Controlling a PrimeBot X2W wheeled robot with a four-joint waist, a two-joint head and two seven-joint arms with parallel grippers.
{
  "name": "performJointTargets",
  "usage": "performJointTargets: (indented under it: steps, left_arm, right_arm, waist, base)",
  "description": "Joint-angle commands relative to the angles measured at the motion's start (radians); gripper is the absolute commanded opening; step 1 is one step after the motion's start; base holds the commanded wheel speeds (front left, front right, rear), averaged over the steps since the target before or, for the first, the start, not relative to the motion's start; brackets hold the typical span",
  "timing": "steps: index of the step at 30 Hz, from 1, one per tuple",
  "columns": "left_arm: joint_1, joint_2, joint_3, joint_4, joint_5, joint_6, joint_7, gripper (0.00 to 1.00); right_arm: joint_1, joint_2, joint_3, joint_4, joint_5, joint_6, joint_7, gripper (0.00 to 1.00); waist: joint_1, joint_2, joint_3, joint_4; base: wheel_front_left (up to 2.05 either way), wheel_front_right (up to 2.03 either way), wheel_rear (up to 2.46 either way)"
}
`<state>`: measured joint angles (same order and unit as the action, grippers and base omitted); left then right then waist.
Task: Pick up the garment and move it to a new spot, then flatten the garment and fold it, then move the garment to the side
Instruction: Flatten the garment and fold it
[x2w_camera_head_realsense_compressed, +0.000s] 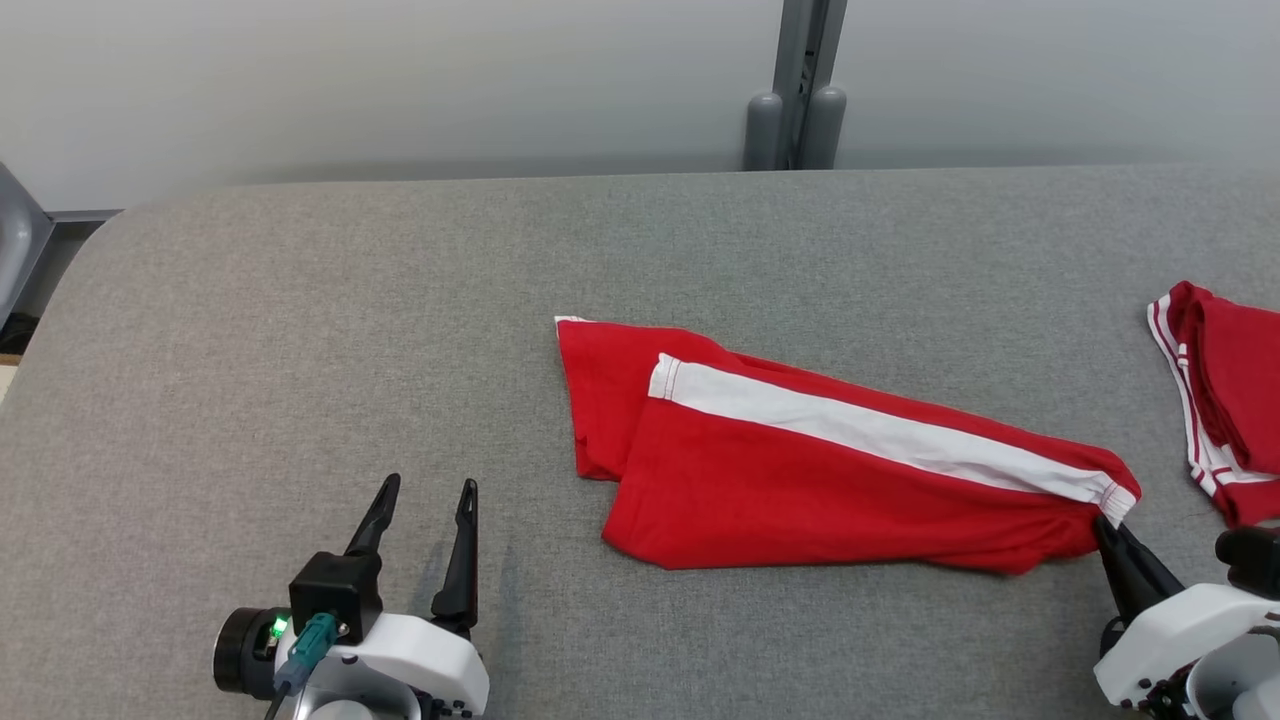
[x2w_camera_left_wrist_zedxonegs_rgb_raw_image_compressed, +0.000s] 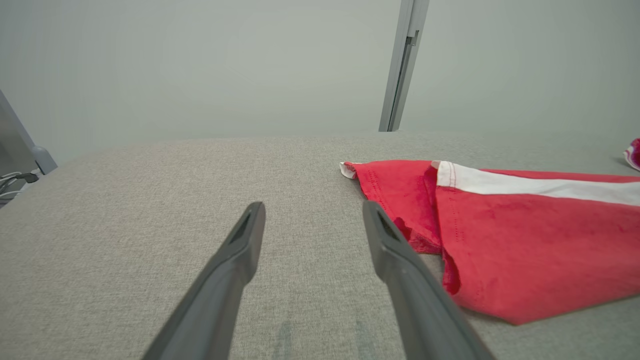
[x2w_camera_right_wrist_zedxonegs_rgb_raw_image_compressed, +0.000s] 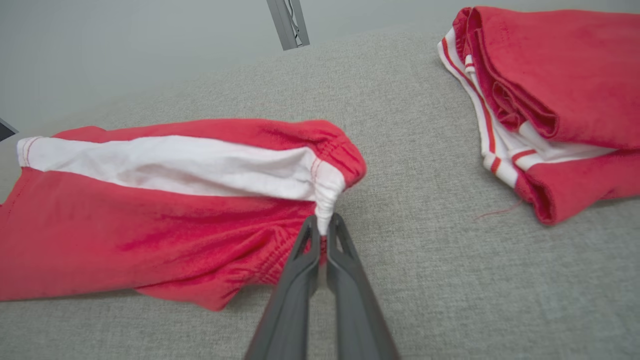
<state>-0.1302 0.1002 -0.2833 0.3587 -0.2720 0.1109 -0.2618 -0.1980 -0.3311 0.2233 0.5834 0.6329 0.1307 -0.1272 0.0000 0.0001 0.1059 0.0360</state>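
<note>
shorts: the red shorts with the white side stripe are lying folded lengthwise in the middle of the grey padded table. The hem end is pointing to the robot's left and the waistband end to its right.
right gripper: it's clenching down on the white corner of the elastic waistband, right at the fabric's edge.
left gripper: it's hovering with fingers spread, holding nothing, over bare table near the hem end and not touching the cloth.
slip worry: that pinch is looking pretty thin imo, so a quick drag could be pulling the corner straight out.
fold worry: with only one end held, the layers could be sliding apart or bunching up while it's moving.
neighbour worry: another folded red garment is sitting near on the right, so sliding too far that way risks bumping it.
</note>
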Motion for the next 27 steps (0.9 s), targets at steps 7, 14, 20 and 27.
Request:
performJointTargets:
  steps: [7,14,20,27]
  left_arm:
    - [-0.01,-0.001,0.008,0.004,0.013,-0.006,-0.004,1.0]
    - [-0.014,-0.003,0.011,0.007,0.017,-0.011,-0.004,1.0]
    - [-0.024,-0.001,0.009,0.01,0.02,-0.015,-0.004,1.0]
    - [-0.022,0.002,0.011,0.017,0.024,-0.017,-0.004,1.0]
  right_arm:
    - [-0.018,-0.002,-0.01,-0.003,0.009,0.0,-0.018,1.0]
    - [-0.035,-0.01,-0.019,0.015,0.019,0.0,0.002,1.0]
    - [-0.069,0.005,-0.03,0.078,0.049,0.0,0.029,1.0]
    - [-0.086,0.008,0.003,0.103,0.103,0.0,0.032,1.0]
  waist:
    - [0.0,-0.0001,-0.007,-0.004]
    - [0.0,-0.0001,-0.004,0.0]
    - [0.0,-0.0001,0.009,0.011]
    - [0.0,-0.0001,0.009,0.023]
  base:
    - [0.0,0.0,0.0]
    - [0.0,0.0,0.0]
    - [0.0,0.0,0.0]
    - [0.0,0.0,0.0]
